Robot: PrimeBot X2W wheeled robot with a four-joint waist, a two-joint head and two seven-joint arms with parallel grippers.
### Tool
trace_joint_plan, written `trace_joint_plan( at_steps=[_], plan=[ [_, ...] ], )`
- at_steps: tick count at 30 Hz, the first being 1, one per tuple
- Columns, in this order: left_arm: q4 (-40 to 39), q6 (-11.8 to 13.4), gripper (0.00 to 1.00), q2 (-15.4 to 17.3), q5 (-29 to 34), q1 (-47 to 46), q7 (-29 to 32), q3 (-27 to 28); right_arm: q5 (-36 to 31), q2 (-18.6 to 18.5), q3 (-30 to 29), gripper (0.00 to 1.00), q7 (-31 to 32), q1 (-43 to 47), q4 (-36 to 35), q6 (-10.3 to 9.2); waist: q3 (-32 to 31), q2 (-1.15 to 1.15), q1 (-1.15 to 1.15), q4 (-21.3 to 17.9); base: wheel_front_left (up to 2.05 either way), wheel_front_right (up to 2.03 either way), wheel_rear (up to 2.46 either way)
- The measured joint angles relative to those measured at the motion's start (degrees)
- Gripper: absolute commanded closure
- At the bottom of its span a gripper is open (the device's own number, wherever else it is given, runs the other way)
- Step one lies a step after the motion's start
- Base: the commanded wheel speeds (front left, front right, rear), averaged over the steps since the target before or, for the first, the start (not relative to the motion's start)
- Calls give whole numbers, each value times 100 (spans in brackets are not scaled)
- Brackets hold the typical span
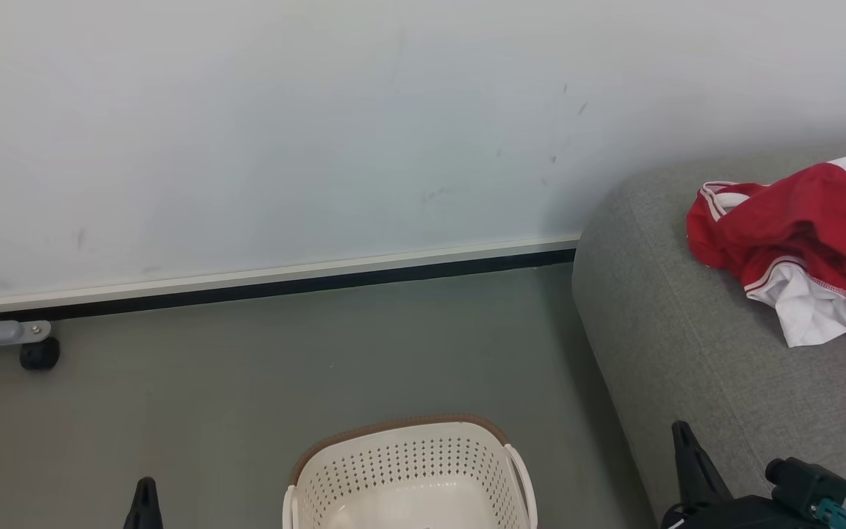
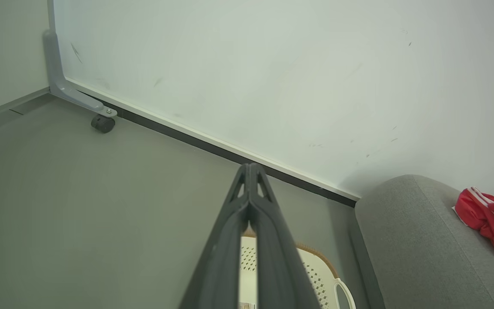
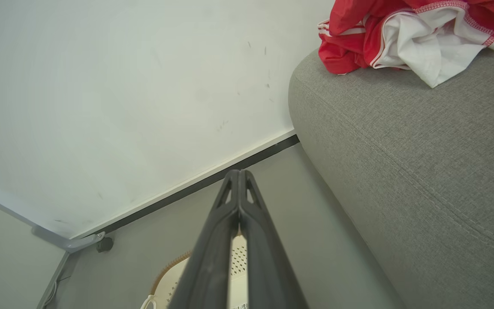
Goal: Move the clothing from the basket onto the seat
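the clothing (image 1: pixel 797 228) lies crumpled on top of the grey seat (image 1: pixel 687 353), near its rounded end by the wall, well apart from the basket (image 1: pixel 408 463), which stands on the floor (image 1: pixel 320 367) just beside the seat; the part of the basket in sight holds nothing red, though its bottom is cut off. the left jaws and the right jaws are both pressed together on nothing, low on either side of the basket.

the heap looks light, limp and rather slick; it is thin sports fabric that should sag and drape from any single pinch, and it is in no way fragile. the surest hold is probably a thick red fold at the middle of the heap; the loose white flap would likely lift one layer alone and trail the rest.

its long axis runs roughly across the head view, along the seat top, with the striped edge toward the wall end and the white flap pointing toward the robot; the far end is cropped, so its full reach cannot be told, nor whether it is one piece or two.
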Motion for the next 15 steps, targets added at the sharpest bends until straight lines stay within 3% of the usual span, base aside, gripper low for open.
trace_joint_plan(
  at_steps=[15],
  plan=[
    [210,-224,100,-49,-1155,-240,304,122,1109,123,-471,100,324,-29,81,227,32,0,1,70,0,0,0]
  ],
)
